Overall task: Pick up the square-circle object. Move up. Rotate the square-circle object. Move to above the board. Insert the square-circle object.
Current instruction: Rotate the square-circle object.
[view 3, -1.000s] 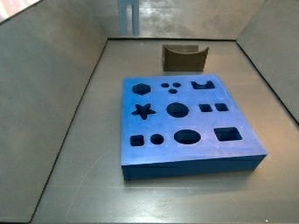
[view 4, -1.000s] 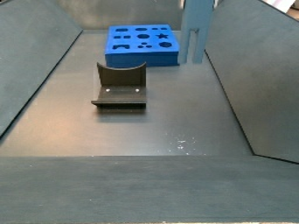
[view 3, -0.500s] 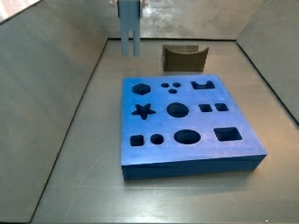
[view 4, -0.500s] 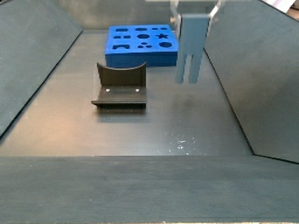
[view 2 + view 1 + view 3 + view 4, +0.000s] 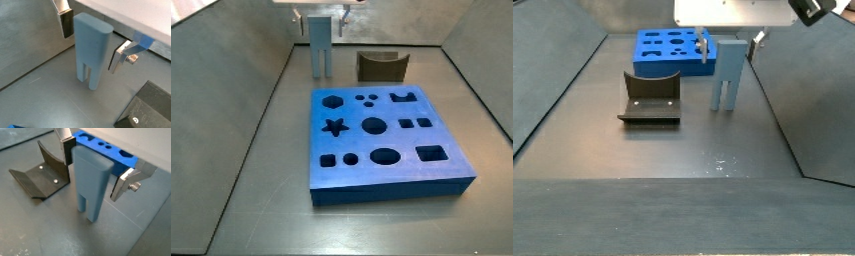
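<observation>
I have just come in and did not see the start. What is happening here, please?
The Franka arm's gripper has set down and let go of the square-circle object, which stands upright on the floor, prongs down, beside the board. The fingers flank its top; a gap shows on each side, so it is no longer gripped. The fixture stands nearby.

The dark grey floor [image 5: 673, 150] carries the board [image 5: 385, 140], the fixture [image 5: 649, 98] and the upright square-circle object [image 5: 727, 80].
</observation>
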